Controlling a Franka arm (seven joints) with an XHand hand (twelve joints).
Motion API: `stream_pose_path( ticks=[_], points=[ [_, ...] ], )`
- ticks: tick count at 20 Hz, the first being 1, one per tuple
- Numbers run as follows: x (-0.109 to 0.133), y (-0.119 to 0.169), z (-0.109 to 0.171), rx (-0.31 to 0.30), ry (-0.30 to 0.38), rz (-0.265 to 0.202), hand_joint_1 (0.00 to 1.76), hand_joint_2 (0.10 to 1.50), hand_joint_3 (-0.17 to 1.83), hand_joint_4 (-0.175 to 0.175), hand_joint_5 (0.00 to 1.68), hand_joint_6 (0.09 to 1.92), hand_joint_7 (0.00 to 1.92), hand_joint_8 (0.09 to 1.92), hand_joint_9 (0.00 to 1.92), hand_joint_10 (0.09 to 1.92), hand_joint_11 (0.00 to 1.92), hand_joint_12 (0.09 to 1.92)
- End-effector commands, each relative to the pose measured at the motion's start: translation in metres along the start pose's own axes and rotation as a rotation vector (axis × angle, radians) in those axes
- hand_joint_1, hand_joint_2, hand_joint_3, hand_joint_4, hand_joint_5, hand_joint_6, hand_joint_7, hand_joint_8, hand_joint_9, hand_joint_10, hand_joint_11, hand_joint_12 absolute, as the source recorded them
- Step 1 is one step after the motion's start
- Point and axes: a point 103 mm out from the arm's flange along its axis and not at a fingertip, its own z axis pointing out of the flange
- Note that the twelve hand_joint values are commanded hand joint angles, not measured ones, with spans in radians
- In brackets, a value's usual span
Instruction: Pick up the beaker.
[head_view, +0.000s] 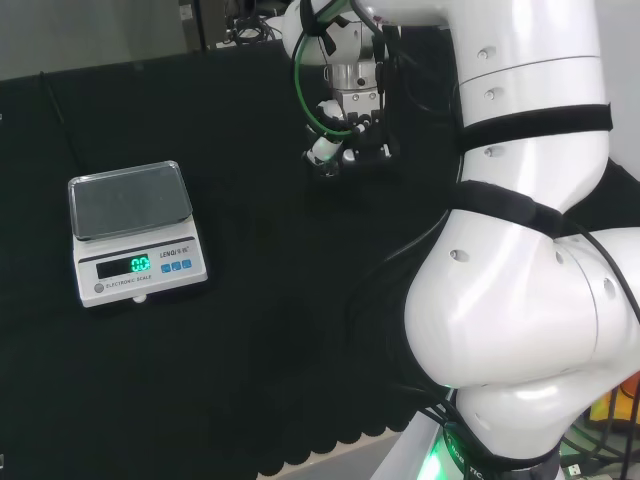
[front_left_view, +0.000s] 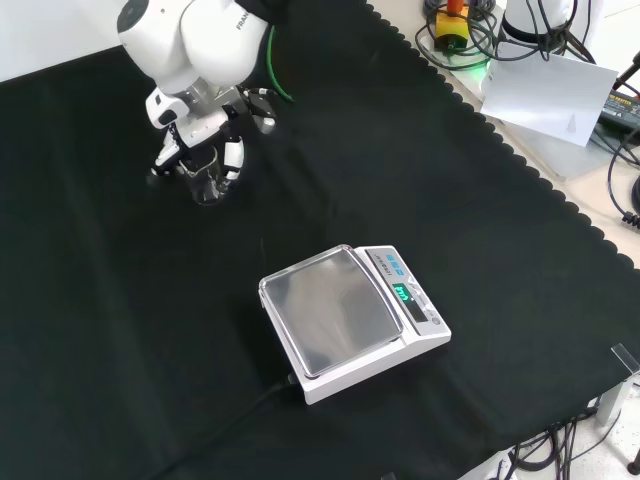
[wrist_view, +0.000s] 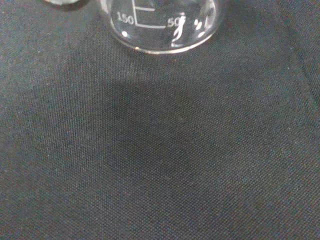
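In the front view the clear beaker (front_left_view: 207, 175) stands upright on the black-clothed counter (front_left_view: 400, 180), directly beneath the hand (front_left_view: 200, 130), whose fingers (front_left_view: 233, 158) hang spread on either side of its wall, apparently not yet closed on it.

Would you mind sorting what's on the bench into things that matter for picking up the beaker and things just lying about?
For the job:
- beaker, clear glass, on the cloth
- hand, fingers either side of it

Just lying about:
- scale, pan bare
- black cloth
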Motion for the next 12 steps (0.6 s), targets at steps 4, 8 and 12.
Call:
stream_pose_path(
  ticks=[4,8,12],
  points=[
    [0.005,-0.008,-0.009,-0.127,-0.001,-0.012,1.10,0.95,0.50,-0.173,0.78,1.35,0.83,1.51,1.28,0.97,1.46,0.73],
    [0.005,-0.009,-0.021,-0.143,0.010,-0.007,1.10,0.97,0.49,-0.175,0.80,1.37,0.87,1.56,1.29,1.01,1.46,0.75],
    [0.009,-0.017,-0.054,-0.183,0.004,-0.014,1.10,0.95,0.54,-0.175,0.81,1.37,0.89,1.57,1.30,1.02,1.45,0.77]
  ],
)
